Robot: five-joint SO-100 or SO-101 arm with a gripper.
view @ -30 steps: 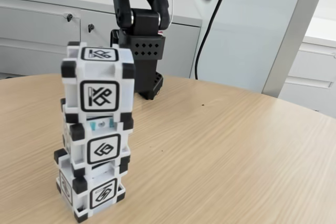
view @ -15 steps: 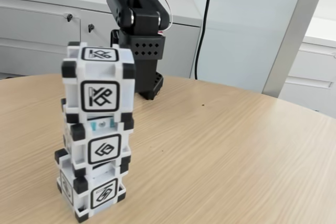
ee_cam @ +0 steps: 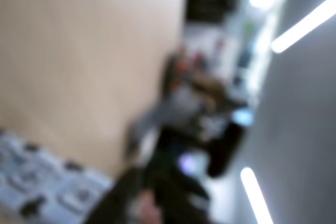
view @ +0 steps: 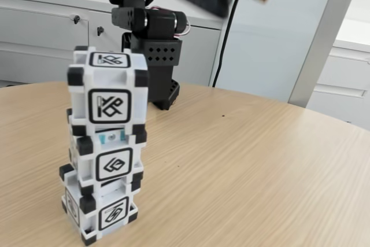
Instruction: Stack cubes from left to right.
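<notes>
Since a moment ago, the arm (view: 173,4) has swung down, blurred. Three cubes (view: 107,143) stand stacked at near left; stacking looks finished. Claw state cannot be told; next, likely rest.

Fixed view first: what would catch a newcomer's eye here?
A tower of three white plastic cubes with black corner blocks stands at the left front of the round wooden table, each cube sitting a little askew on the one below. Behind it the black robot arm rises from its base at the table's far edge, its upper part a motion blur along the top of the picture. The wrist view is too blurred to read.
</notes>
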